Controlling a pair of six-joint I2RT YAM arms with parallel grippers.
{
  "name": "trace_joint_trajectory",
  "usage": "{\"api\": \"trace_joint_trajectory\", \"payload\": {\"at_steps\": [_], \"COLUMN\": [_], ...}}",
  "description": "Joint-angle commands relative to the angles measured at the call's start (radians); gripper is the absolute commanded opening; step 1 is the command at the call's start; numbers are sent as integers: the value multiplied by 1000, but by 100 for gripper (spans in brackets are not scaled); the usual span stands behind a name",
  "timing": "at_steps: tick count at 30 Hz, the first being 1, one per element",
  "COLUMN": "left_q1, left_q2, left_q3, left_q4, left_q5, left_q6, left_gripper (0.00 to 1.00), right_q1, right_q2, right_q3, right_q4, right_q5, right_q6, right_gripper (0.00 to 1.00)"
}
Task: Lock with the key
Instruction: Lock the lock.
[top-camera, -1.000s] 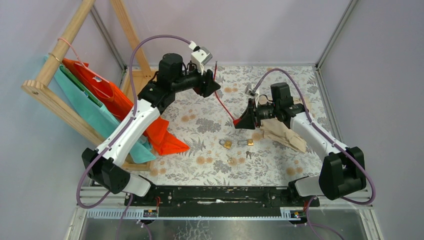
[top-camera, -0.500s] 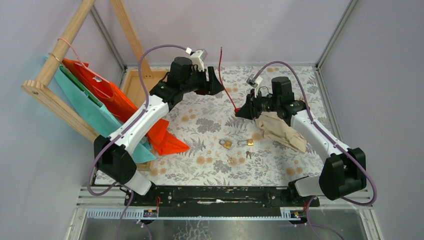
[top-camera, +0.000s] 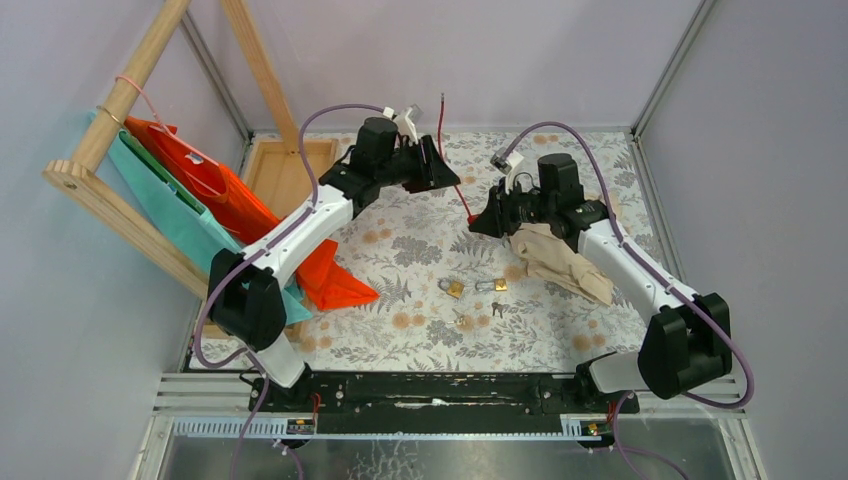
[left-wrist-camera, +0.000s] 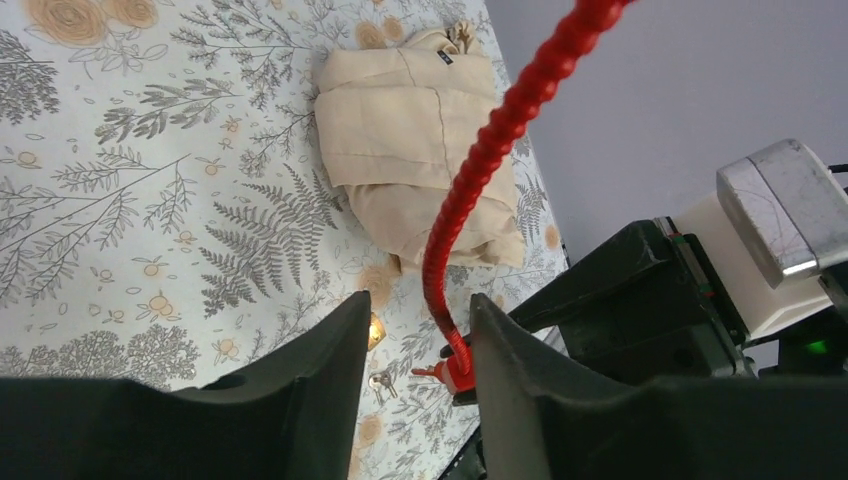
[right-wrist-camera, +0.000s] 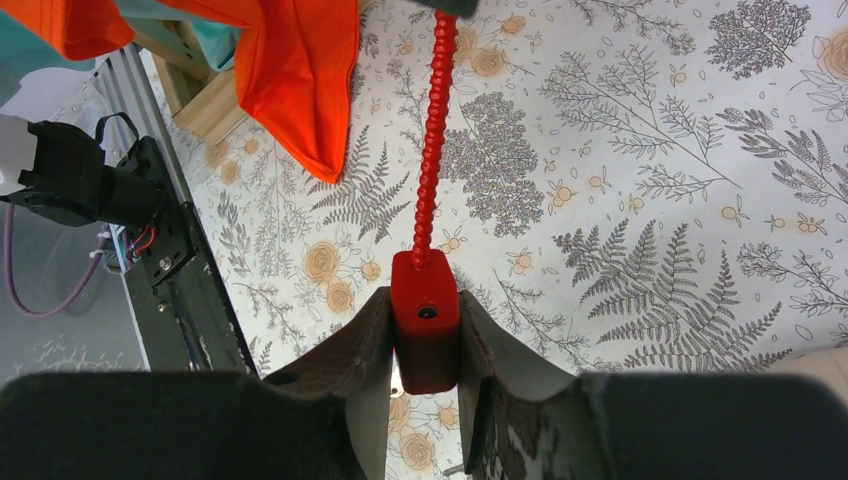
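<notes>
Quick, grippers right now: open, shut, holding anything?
Left gripper: open, fingers either side of the red cable, not pinching it.
Right gripper: shut on the lock.

The lock is bright red, body and beaded cable alike. The surface is white, printed with grey ferns and tan blossoms. The folded cloth is beige. An orange bag overlaps a teal bag. The brass padlock gleams yellow.

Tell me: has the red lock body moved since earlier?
Yes. The red lock body moved farther from the brass padlock, toward the far wall.
</notes>
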Motion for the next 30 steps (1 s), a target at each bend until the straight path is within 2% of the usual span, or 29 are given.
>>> {"api": "trace_joint_trajectory", "payload": {"at_steps": [1,6,7,11,12,15,19,22,27,30], "left_q1": [-18,-29,-29,-29,-30,-25,-10,7,34,38], "left_q2": [26,34,38,35,34,24,6,-5,-29,-43], "left_q3": [-14,-33,-34,-49,-50,-64,-81,-97,-150,-167], "left_q4": [99,123,129,184,204,282,389,486,682,749], "left_q5": [44,54,60,104,124,207,308,390,490,526], "left_q6": [-47,-53,-54,-51,-48,-37,-36,-62,-153,-182], "left_gripper": [44,34,30,2,0,0,0,0,0,0], "right_q1": [16,22,23,23,23,21,19,8,-47,-61], "right_q2": [11,13,13,6,3,-8,-35,-48,-71,-76], "right_q3": [49,48,48,39,33,16,-18,-33,-62,-59], "right_q4": [76,83,85,89,93,97,110,114,184,213], "right_q5": [-2,-5,-7,-11,-13,-31,-88,-164,-334,-417], "right_q6": [25,30,32,34,34,28,1,-14,30,63], "right_gripper": [0,0,0,1,5,20,49,66,79,82]}}
